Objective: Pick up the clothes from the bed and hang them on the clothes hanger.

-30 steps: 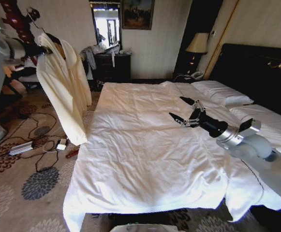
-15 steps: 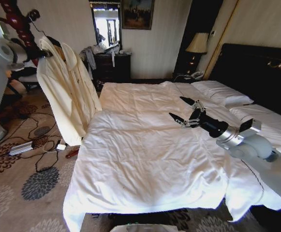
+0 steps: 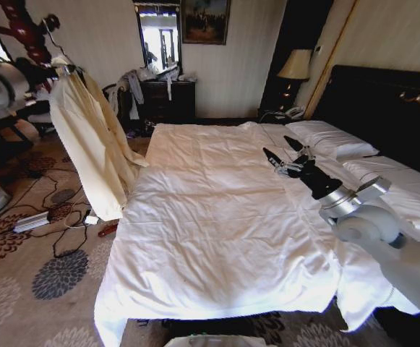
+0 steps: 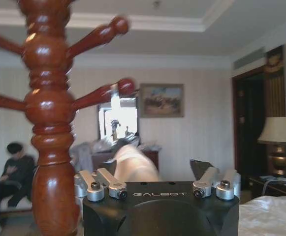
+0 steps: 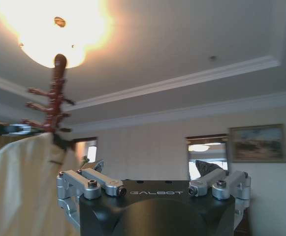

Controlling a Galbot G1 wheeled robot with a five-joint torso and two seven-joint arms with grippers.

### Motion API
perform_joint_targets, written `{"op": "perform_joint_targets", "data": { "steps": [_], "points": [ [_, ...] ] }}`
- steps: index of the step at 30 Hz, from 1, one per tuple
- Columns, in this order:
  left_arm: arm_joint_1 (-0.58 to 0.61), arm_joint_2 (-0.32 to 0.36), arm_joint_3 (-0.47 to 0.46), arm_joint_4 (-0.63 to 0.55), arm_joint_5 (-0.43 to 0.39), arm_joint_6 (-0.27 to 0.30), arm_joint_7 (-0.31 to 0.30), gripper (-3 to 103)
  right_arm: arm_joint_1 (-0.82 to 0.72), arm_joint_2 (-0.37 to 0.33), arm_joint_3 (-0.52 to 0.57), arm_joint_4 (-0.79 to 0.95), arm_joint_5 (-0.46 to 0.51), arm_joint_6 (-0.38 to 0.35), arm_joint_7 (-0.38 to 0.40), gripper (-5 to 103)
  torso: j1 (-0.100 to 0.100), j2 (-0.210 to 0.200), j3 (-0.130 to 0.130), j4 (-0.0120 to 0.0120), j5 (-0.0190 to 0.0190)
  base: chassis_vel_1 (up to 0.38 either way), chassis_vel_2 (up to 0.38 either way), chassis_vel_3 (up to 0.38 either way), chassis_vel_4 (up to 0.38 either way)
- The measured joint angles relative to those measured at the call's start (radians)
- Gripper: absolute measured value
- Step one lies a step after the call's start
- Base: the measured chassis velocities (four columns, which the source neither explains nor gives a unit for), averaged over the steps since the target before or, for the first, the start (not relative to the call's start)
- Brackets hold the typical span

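While the right claw gapes empty over the bed, left claw is opening, coat stand close beside.

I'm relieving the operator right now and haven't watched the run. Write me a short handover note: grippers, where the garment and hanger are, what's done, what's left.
Left gripper: raised beside the wooden coat rack, opening next to the cream shirt at its collar end.
Right gripper: open, holding nothing, hovering over the bed near the pillows.
Cream shirt: off the bed, draped on the clothes hanger, hanging full length next to the rack.
Done: garment picked up and put on the hanger.
Left: whether the hanger's hook already sits on a rack peg cannot be told; check that.
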Motion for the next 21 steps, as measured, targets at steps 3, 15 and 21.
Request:
{"op": "perform_joint_targets", "data": {
  "steps": [3,15,21],
  "points": [
    [0.125,0.070,-0.065,-0.108,-0.013,-0.104,-0.001,98,-0.049,0.063,0.052,0.016,-0.015,-0.020,0.100,100,0.000,0.000,0.000,-0.0005,0.0003,0.000,0.000,0.000,0.000],
    [0.507,0.168,-0.226,-0.270,0.080,-0.394,-0.202,100,-0.224,0.374,0.210,0.003,-0.216,-0.049,0.288,100,0.000,0.000,0.000,-0.0006,0.0000,0.000,0.000,0.000,0.000],
    [0.936,-0.033,-0.460,-0.448,0.213,-0.577,-0.260,100,-0.434,0.659,0.311,-0.034,-0.582,0.033,0.463,100,0.000,0.000,0.000,-0.0017,0.0019,0.000,0.000,0.000,0.000]
  ]
}}
